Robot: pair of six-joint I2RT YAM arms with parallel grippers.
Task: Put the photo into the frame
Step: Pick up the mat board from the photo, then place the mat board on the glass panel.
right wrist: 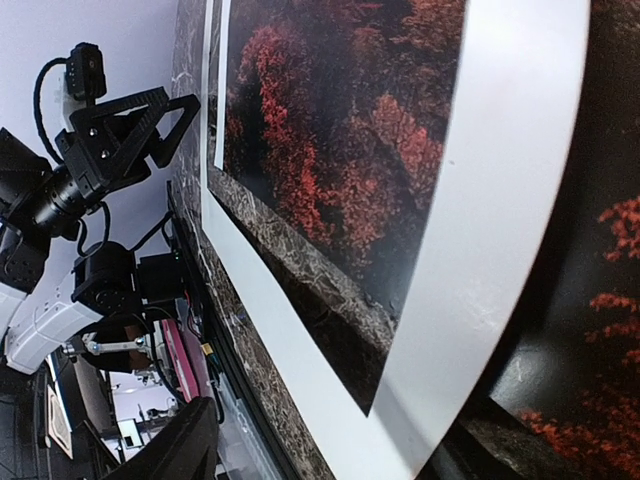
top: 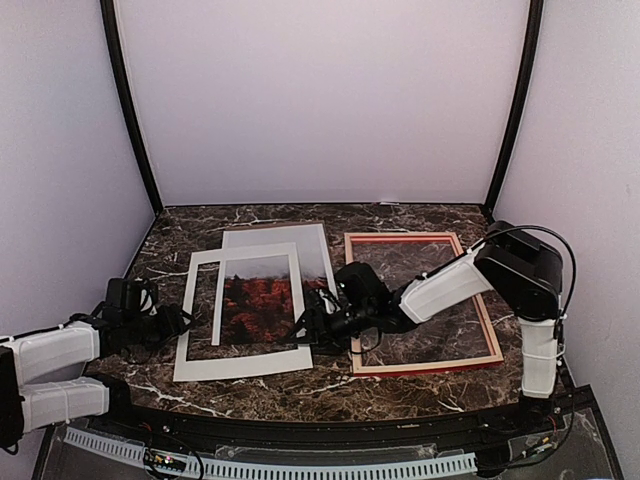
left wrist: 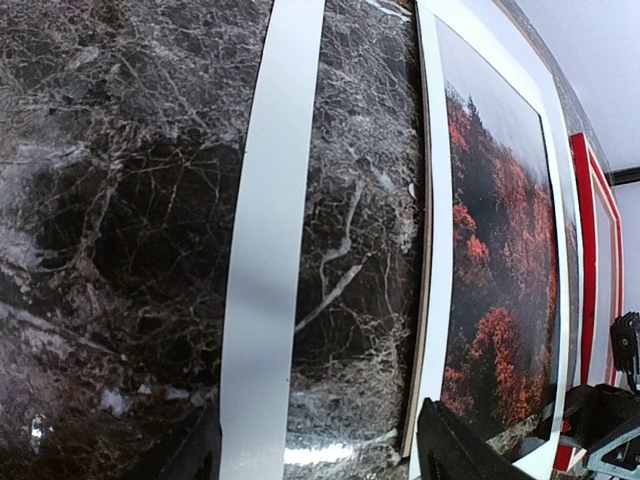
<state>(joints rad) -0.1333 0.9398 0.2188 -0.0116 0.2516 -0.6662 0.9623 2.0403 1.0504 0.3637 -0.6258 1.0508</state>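
Just left of the right claw [top: 306,322] lies the photo [top: 258,302].

A lab test booth: plain pale walls [top: 320,100] and black corner struts [top: 130,110] enclose a dark marble-patterned table [top: 300,385]; a ribbed cable track [top: 300,468] lines its near edge

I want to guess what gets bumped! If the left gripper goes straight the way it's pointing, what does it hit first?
Most likely the near strip of the white mat, lying flat just ahead of the open jaws of the left gripper. It might pass just over it; height is unclear.
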